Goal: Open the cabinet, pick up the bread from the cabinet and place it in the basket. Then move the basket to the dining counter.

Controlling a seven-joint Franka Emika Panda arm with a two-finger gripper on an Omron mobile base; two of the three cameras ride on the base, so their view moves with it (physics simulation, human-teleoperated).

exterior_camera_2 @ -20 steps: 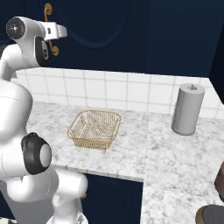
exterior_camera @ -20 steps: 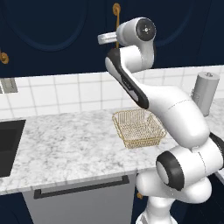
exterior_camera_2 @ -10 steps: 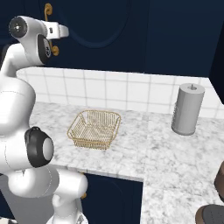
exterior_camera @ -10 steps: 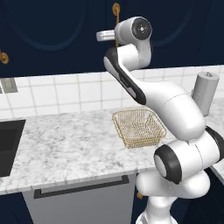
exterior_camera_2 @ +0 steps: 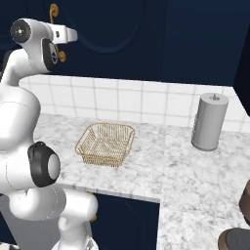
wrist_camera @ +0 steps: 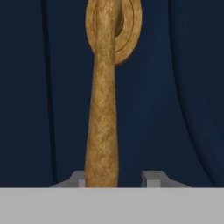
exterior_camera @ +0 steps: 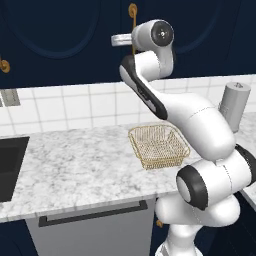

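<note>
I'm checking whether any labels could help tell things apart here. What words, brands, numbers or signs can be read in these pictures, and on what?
None: no view shows any writing.
The grey canister: plain, no label.
The cabinet door and its brass handle: no marks.
The basket, the tiles and the marbled worktop: no text.

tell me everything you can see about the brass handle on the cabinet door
The brass handle is a long bar of mottled golden-brown metal, widening toward the near end, fixed to a round brass mounting disc at the far end. It stands on the dark navy arched-panel cabinet door, which looks closed. In the hand view it runs down between the gripper fingertips, close against one of them; the other stands clear.
</note>
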